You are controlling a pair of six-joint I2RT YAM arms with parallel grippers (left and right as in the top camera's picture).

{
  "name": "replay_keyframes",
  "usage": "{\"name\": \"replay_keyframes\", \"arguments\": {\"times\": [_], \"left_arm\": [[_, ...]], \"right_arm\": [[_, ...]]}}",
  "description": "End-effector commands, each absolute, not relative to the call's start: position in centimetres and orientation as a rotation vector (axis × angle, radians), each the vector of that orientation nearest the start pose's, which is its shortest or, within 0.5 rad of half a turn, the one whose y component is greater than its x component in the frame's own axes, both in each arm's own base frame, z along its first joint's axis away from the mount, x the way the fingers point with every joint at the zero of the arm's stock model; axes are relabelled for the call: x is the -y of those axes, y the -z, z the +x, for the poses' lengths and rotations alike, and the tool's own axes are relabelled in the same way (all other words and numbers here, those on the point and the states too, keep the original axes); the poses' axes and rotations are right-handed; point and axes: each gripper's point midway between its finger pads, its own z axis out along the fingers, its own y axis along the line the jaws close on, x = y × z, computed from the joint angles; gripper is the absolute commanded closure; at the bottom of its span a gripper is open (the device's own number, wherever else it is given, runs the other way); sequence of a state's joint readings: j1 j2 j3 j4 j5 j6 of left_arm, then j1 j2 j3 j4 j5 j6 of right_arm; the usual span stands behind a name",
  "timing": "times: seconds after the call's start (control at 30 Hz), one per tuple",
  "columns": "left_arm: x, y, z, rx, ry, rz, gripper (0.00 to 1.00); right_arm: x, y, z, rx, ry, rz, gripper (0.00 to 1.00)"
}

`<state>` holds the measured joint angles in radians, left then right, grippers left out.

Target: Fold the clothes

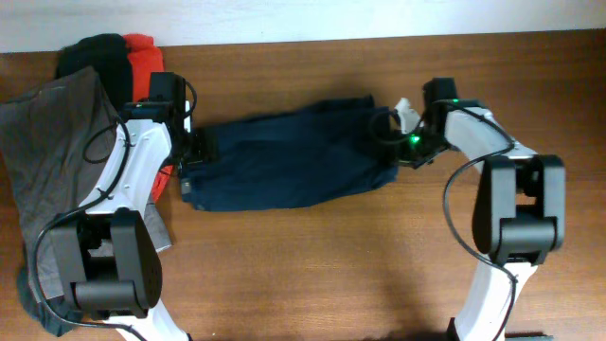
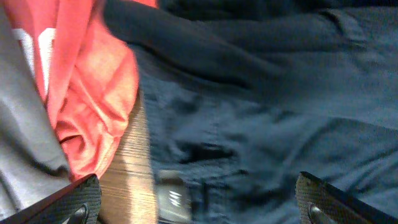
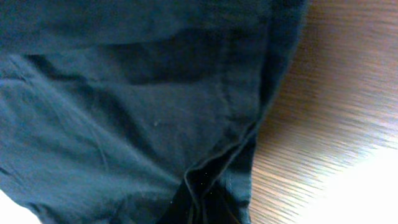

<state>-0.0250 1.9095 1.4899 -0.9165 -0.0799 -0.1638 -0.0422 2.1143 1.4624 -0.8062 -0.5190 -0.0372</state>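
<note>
The navy-blue shorts (image 1: 284,156) lie spread across the middle of the table. My left gripper (image 1: 194,152) is at their left end. In the left wrist view its fingers (image 2: 199,208) are wide apart and open over the shorts (image 2: 280,124), near a white label (image 2: 171,196). My right gripper (image 1: 398,128) is at the shorts' right end. In the right wrist view the fabric (image 3: 124,93) bunches into a pinch at the jaws (image 3: 202,211), and the black fingertips show, shut together, at the bottom edge.
A pile lies at the left: grey shorts (image 1: 52,142), a black garment (image 1: 95,57) and a red-orange top (image 1: 142,52), which also shows in the left wrist view (image 2: 93,93). The wooden table (image 1: 331,265) extends in front of the shorts.
</note>
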Motion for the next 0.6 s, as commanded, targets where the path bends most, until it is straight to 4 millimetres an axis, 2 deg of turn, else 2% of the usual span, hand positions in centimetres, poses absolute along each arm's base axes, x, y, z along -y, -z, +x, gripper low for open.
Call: {"name": "replay_keyframes", "arguments": {"times": [0.0, 0.03, 0.1, 0.13, 0.17, 0.33, 0.37, 0.4, 0.43, 0.47, 0.5, 0.57], "left_arm": [[0.3, -8.1, 42.1, -2.877, -0.029, -0.184, 0.01], [0.4, -8.1, 42.1, -2.877, -0.029, -0.183, 0.01], [0.6, -8.2, 42.2, -2.872, -0.024, -0.178, 0.01], [0.8, -8.2, 42.4, -2.867, -0.021, -0.172, 0.01], [1.1, -8.3, 42.5, -2.860, -0.019, -0.159, 0.01], [2.4, -8.5, 43.2, -2.831, -0.009, -0.118, 0.01], [2.6, -8.5, 43.3, -2.828, -0.007, -0.111, 0.01], [2.8, -8.5, 43.4, -2.824, -0.005, -0.103, 0.01], [3.0, -8.6, 43.4, -2.822, -0.004, -0.098, 0.01], [3.3, -8.7, 43.4, -2.820, -0.001, -0.087, 0.01], [3.6, -8.7, 43.4, -2.820, 0.006, -0.081, 0.01], [4.3, -9.0, 43.5, -2.819, 0.042, -0.055, 0.01]], "right_arm": [[-0.4, -3.0, 42.1, -2.862, -0.723, 0.156, 0.96], [0.3, -3.2, 42.1, -2.856, -0.719, 0.181, 0.96], [3.8, -3.6, 41.5, -2.834, -0.717, 0.288, 0.96], [4.3, -3.8, 41.1, -2.824, -0.749, 0.281, 0.96], [4.6, -4.2, 40.6, -2.807, -0.814, 0.282, 0.96], [4.3, -4.4, 40.3, -2.819, -0.818, 0.271, 0.96], [4.2, -4.7, 40.4, -2.816, -0.815, 0.265, 0.92], [4.3, -5.3, 40.6, -2.804, -0.806, 0.259, 0.83], [4.4, -6.0, 40.8, -2.790, -0.795, 0.249, 0.73], [4.8, -7.6, 41.1, -2.775, -0.760, 0.238, 0.55], [5.2, -8.8, 41.3, -2.771, -0.717, 0.231, 0.50], [5.8, -11.0, 41.4, -2.766, -0.651, 0.221, 0.45]]}}
